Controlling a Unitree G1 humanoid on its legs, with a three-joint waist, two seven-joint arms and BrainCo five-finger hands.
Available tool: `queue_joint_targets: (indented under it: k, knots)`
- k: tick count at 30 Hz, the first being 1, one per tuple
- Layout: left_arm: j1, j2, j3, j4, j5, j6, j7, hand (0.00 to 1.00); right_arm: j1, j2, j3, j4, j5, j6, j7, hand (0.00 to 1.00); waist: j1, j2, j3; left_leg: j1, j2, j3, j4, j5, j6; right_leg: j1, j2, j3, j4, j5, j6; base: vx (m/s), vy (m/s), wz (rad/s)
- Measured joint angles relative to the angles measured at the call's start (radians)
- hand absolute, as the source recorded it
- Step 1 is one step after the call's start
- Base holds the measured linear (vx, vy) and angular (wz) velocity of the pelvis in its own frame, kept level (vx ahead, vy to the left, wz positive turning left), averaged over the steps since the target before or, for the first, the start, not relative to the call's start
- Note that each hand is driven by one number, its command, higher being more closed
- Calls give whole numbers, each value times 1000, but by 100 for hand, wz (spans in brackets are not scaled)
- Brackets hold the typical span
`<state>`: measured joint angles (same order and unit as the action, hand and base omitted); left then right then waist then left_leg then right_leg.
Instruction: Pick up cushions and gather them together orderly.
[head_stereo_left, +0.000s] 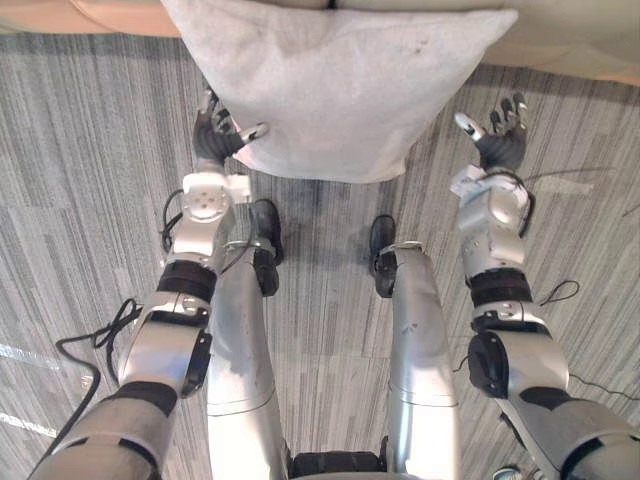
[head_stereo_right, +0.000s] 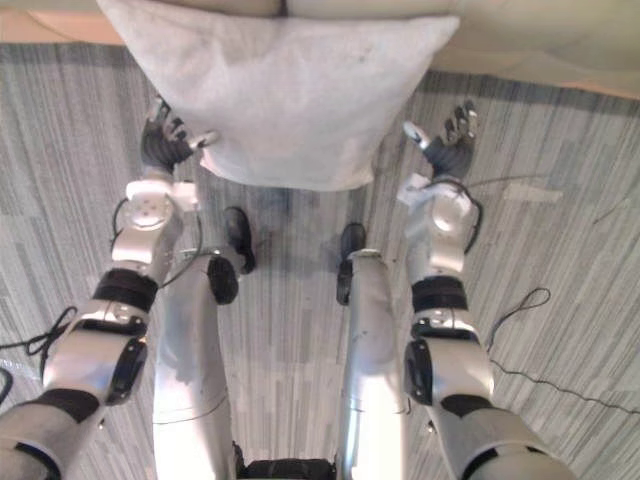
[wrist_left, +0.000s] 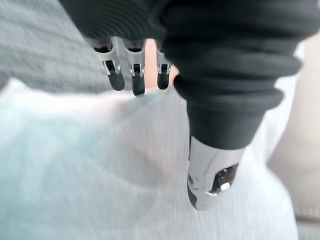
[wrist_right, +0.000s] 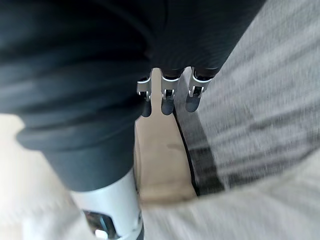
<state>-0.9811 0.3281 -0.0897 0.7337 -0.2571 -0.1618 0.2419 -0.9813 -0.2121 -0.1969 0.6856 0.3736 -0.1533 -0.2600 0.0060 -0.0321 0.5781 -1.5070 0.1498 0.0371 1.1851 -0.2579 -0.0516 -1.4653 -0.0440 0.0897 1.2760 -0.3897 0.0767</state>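
A large pale grey cushion (head_stereo_left: 340, 90) stands on the striped carpet straight ahead, its top leaning against a beige sofa. My left hand (head_stereo_left: 215, 135) is at the cushion's lower left corner, fingers straight and the thumb resting against the fabric. In the left wrist view the cushion (wrist_left: 100, 175) lies just under the outstretched thumb (wrist_left: 215, 165). My right hand (head_stereo_left: 500, 135) is open with its fingers spread. It hangs a short way off the cushion's right edge without touching it.
The beige sofa (head_stereo_left: 580, 40) runs across the far side behind the cushion. Grey striped carpet (head_stereo_left: 90, 200) spreads to both sides of the arms.
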Motion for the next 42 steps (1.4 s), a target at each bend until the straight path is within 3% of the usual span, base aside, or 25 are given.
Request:
queue_joint_targets:
  k: [3,4,5,11,20,24,31,33,34,42]
  knots:
    - [-28,-26,-45,0,0,2,35,0,-61,50,50,9,-2,1,-10,0,2,0,0,-4,-3,0,4,0,0,-1,-3,0,3,-1,1,-9,15,4]
    - [-34,-29,-57,0,0,3,42,0,-86,66,61,15,-2,3,-26,100,4,0,0,-5,-4,0,4,0,0,-1,-5,0,3,-2,2,-2,17,5]
    - [-39,-29,-64,0,0,6,45,100,-104,71,64,33,-2,3,-36,100,5,0,0,-6,-6,1,5,0,0,0,-6,0,3,-2,3,-6,18,5]
    - [-66,-25,-84,0,0,22,92,100,-111,43,108,52,8,8,-66,100,-1,0,0,-5,-11,4,6,4,2,1,-8,6,6,0,6,-26,24,1]
    - [-34,-34,-85,-64,-42,23,130,100,-47,46,172,-10,152,0,-94,100,-12,-2,-1,97,-10,8,-29,7,-2,97,-8,3,-28,4,3,-2,6,-1]
    - [82,-89,-86,-215,-58,13,130,100,118,92,167,-155,217,-59,-94,100,-14,-5,-4,247,-8,12,-87,7,-2,247,-9,-4,-90,8,-1,2,-6,-2]
    - [320,-224,-118,-452,-58,-77,126,100,453,155,166,-515,210,-160,-93,100,-16,-7,-36,612,-5,25,-293,22,-17,603,-10,-27,-302,38,-26,45,-41,-6]
    - [421,-263,-144,-493,-58,-96,126,100,558,178,170,-577,173,-185,-92,100,-16,-6,-104,679,-7,37,-348,25,-23,664,-12,-27,-358,43,-27,166,-27,-7]
    - [484,-285,-162,-521,-57,-98,125,100,627,183,172,-616,164,-190,-83,100,-15,-5,-150,715,-10,39,-384,32,-29,701,-13,-29,-395,50,-28,195,-1,-5]
    - [782,-318,-204,-690,-58,-99,101,100,948,189,249,-786,95,-186,-22,100,-6,-4,-266,1034,-18,75,-575,32,-29,1024,-25,-49,-623,78,-12,180,24,-5]
